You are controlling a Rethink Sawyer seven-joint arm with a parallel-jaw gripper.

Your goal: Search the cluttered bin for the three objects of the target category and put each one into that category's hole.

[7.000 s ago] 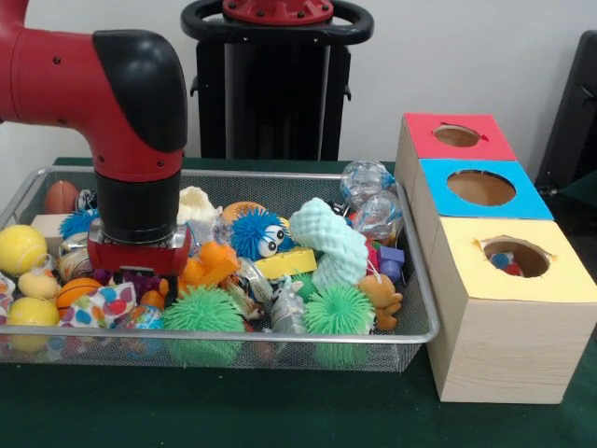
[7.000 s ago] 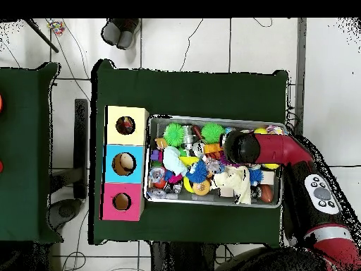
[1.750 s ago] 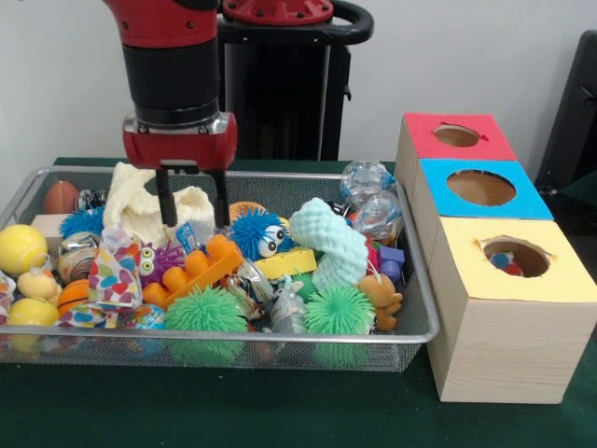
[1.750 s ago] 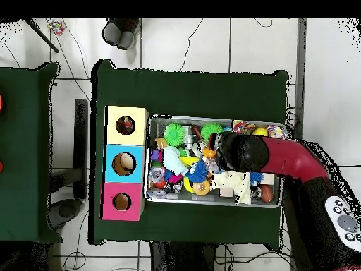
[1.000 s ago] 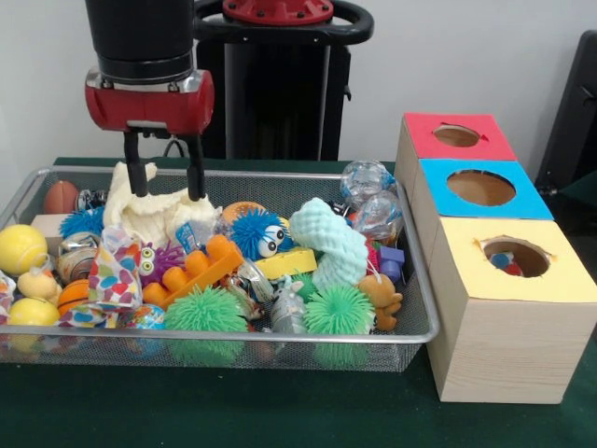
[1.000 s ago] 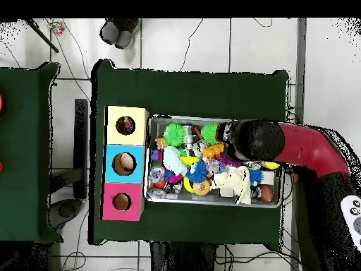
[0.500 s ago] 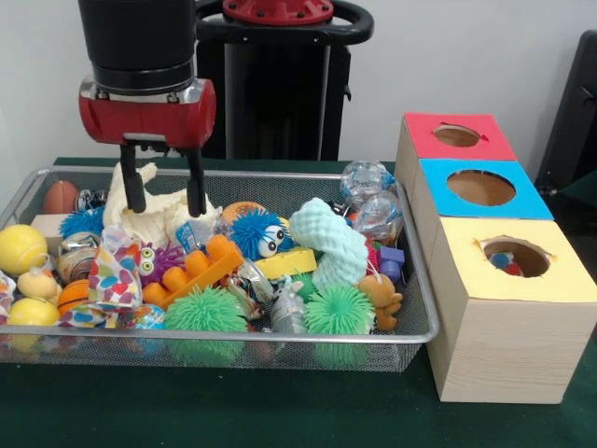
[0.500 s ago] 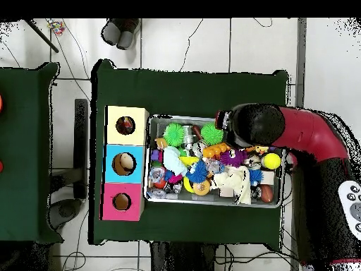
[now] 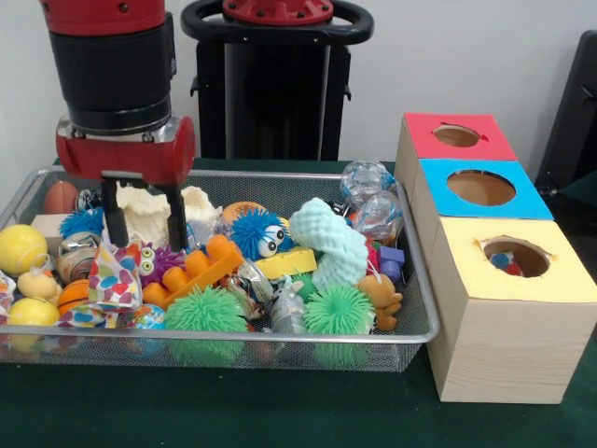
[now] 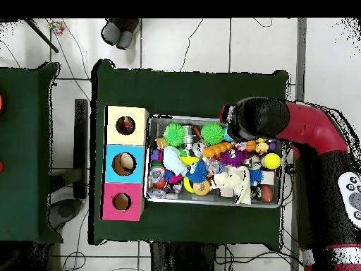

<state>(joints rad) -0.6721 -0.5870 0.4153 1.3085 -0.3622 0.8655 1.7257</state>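
— Since half a second ago, what has moved?

— Sawyer's red and black gripper point(image 9: 143, 217) has shifted left and come lower, toward the near left part of the silver wire-mesh bin point(image 9: 280, 333). Before, it hung above the cream crumpled cloth point(image 9: 149, 211); now its two black fingers point(image 9: 175, 217) reach down in front of that cloth.

— And the jaws?

— Spread apart, holding nothing. The tips hang just over a white pouch with coloured hearts point(image 9: 114, 278) and a purple spiky toy point(image 9: 160, 260).

— What lies around them?

— An orange plastic block toy point(image 9: 201, 267) sits just right of the fingers, a green spiky ball point(image 9: 204, 311) nearer the front rim, a blue fuzzy ball with eyes point(image 9: 257, 233) further right, and a pale mint foam piece point(image 9: 331, 243) beyond that.

— Where do things go?

— Right of the bin, on the green counter point(image 9: 233, 411), stands a wooden box with three holes point(image 9: 494, 280): red top far, blue in the middle, yellow near. Something small and coloured shows inside the yellow hole point(image 9: 516, 257). Which category is the target I cannot tell.
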